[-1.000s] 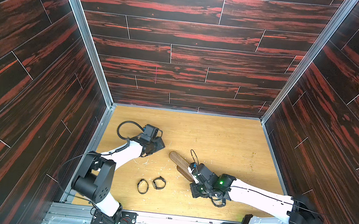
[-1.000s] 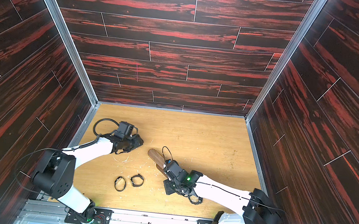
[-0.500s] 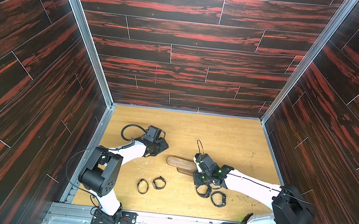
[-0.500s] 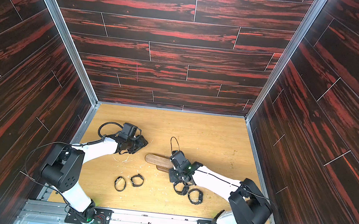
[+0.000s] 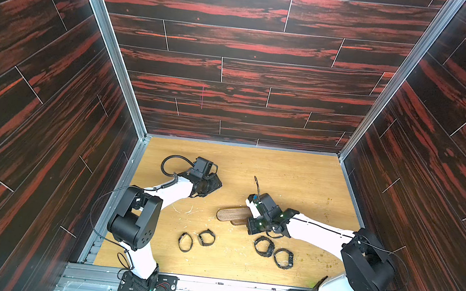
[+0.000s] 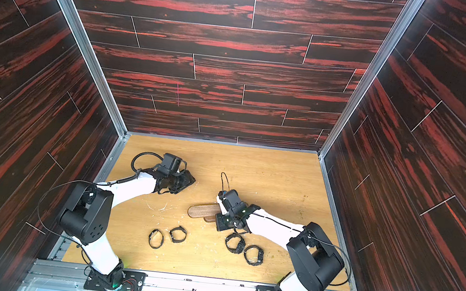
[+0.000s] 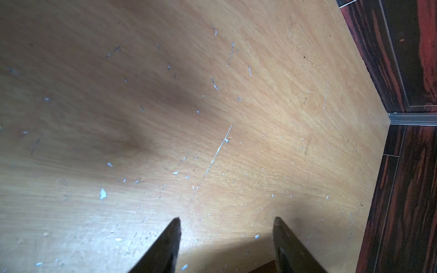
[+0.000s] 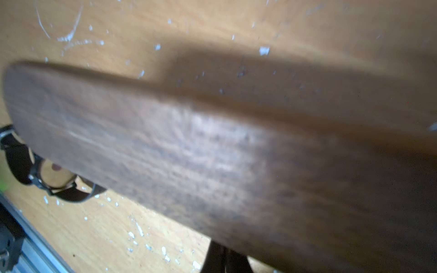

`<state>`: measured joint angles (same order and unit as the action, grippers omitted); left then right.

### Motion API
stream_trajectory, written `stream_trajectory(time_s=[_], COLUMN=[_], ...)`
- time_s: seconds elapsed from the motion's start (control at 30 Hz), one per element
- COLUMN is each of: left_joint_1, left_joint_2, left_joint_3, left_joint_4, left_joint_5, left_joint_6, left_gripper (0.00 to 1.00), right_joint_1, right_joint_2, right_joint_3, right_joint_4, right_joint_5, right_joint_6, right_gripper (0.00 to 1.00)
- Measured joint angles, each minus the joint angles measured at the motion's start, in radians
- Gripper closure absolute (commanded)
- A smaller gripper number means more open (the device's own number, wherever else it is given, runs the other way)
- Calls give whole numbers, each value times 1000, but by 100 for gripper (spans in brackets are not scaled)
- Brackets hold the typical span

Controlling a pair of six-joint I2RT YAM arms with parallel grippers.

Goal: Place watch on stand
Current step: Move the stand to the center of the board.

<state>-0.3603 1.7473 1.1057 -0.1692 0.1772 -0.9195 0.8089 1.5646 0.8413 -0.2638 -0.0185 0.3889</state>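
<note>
No watch is mounted: the long dark-brown wooden stand (image 5: 231, 214) stands bare, four black wristwatches (image 5: 205, 237) lying on the tabletop. The right gripper (image 8: 224, 256) is clenched on the stand; the left gripper (image 7: 227, 245) is released, empty.

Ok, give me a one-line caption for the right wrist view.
Blurred close-up of the wooden stand filling the frame above the table, two watches peeking out beside it.

Readable text: none in any view.
Stand (image 5: 231, 214): plain dark wood, no lettering.
Watches (image 5: 263, 246): too small to read any dial or brand.
Wall panels (image 5: 234, 71): wood grain only, no signs.
Surface (image 5: 282, 172): pale scuffs and flecks, no markings.
Arm bases (image 5: 147, 284): small lit boards, no legible labels.
</note>
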Motion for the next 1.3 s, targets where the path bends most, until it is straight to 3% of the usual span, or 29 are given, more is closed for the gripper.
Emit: stream_trajectory(time_s=[0.23, 1.3], left_joint_1=[13, 129], left_joint_2=[1, -34], left_joint_3=[27, 48], left_joint_4=[-36, -134], left_joint_5=[-3, -30], left_joint_6=[16, 75], left_gripper=[37, 35], right_joint_1=[1, -50], right_joint_2=[60, 349], right_joint_3=[6, 309], right_joint_4=[23, 79], right_joint_5=[-13, -120], right_joint_6=[3, -16], right_gripper=[100, 100])
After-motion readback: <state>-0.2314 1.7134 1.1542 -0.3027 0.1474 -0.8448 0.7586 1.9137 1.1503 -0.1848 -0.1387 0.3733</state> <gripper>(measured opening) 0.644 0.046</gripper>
